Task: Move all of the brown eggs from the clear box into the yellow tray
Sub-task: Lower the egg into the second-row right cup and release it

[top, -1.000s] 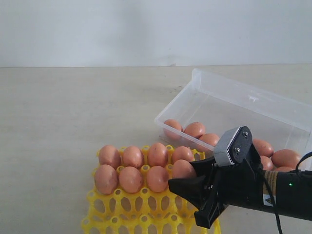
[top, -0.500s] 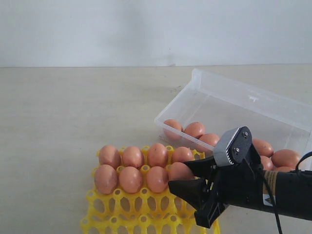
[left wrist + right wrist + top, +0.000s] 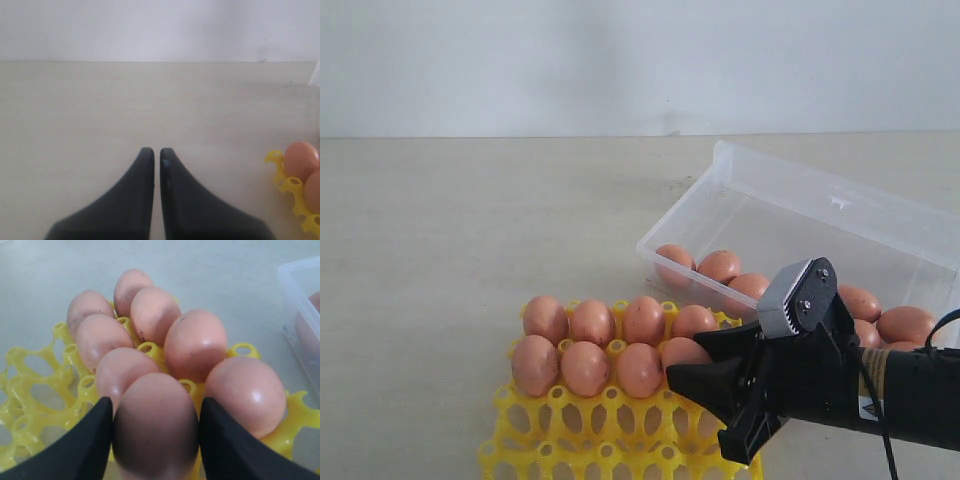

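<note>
The right claw gripped a brown egg at the yellow tray, beside seven seated eggs. Other eggs lay in the clear box. The left claw hung closed above the counter.

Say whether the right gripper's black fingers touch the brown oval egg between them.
Touching. Right wrist view: the right gripper has both fingers flush against the brown oval egg, no gap.

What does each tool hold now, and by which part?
The right tool clasps one brown egg by its two opposite sides, at the yellow tray. The left tool is shut on nothing.
</note>
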`<state>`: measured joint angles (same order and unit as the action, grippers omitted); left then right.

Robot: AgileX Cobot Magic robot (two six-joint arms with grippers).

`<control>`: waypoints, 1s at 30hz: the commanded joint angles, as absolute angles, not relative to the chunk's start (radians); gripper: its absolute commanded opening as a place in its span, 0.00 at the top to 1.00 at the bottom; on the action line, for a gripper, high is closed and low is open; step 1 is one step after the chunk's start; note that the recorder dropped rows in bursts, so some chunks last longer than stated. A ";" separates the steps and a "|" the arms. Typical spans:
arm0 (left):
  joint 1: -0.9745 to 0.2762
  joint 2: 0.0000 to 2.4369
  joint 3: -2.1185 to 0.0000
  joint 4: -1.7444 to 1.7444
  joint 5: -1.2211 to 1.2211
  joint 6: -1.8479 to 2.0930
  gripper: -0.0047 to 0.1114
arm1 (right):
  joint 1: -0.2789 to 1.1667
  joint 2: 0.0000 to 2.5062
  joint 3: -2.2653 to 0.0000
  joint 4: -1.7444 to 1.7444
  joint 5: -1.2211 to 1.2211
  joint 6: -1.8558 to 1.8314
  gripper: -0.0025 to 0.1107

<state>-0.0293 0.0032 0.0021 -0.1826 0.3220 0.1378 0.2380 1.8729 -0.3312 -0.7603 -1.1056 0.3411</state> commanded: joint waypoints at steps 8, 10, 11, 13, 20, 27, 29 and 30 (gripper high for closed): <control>-0.034 0.000 0.000 -0.190 0.311 0.131 0.92 | 0.233 1.875 -0.331 -0.772 -1.113 0.338 0.90; -0.034 0.000 0.000 -0.190 0.311 0.131 0.92 | 0.233 1.875 -0.331 -0.772 -1.122 0.338 0.95; -0.034 0.000 0.000 -0.190 0.311 0.131 0.92 | 0.233 1.875 -0.331 -0.772 -1.129 0.338 0.97; -0.034 0.000 0.000 -0.190 0.311 0.131 0.92 | 0.233 1.875 -0.331 -0.772 -1.139 0.338 0.98; -0.034 0.000 0.000 -0.190 0.311 0.131 0.92 | 0.233 1.875 -0.331 -0.766 -1.167 0.337 0.98; -0.034 0.000 0.000 -0.190 0.311 0.131 0.92 | 0.233 1.875 -0.331 -0.772 -1.115 0.314 0.97; -0.034 0.000 0.000 -0.190 0.311 0.131 0.92 | 0.233 1.875 -0.331 -0.770 -1.117 0.299 0.93; -0.034 0.000 0.000 -0.190 0.311 0.131 0.92 | 0.233 1.875 -0.331 -0.769 -1.117 0.292 0.89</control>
